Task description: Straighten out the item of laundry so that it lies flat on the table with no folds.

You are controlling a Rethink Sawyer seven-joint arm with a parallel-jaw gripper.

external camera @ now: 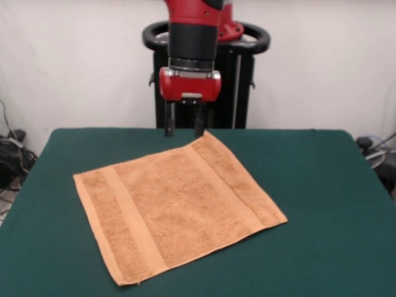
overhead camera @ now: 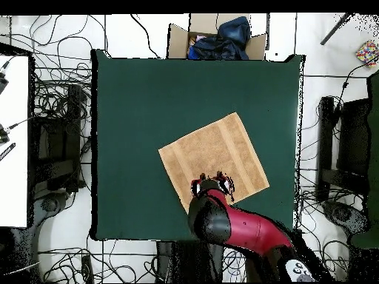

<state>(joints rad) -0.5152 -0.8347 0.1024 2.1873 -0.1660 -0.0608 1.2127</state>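
Observation:
The orange-tan towel [external camera: 176, 207] lies spread out flat on the dark green table [external camera: 322, 204], turned at an angle, with its two woven bands showing. I see no folds in it. My gripper [external camera: 184, 128] hangs just above the towel's far corner, its fingers [external camera: 169, 124] apart with nothing between them. In the overhead view the towel [overhead camera: 215, 151] sits right of the table's [overhead camera: 133, 103] middle, and the gripper [overhead camera: 212, 182] is over the towel's edge nearest the robot's base. The white tag does not show.
The black pedestal [external camera: 235, 93] stands behind the table's far edge. In the overhead view a cardboard box [overhead camera: 217, 41] with dark cloth sits beyond the table's far side. Cables [overhead camera: 59, 103] lie around the table. A white table [overhead camera: 13, 140] stands at the left.

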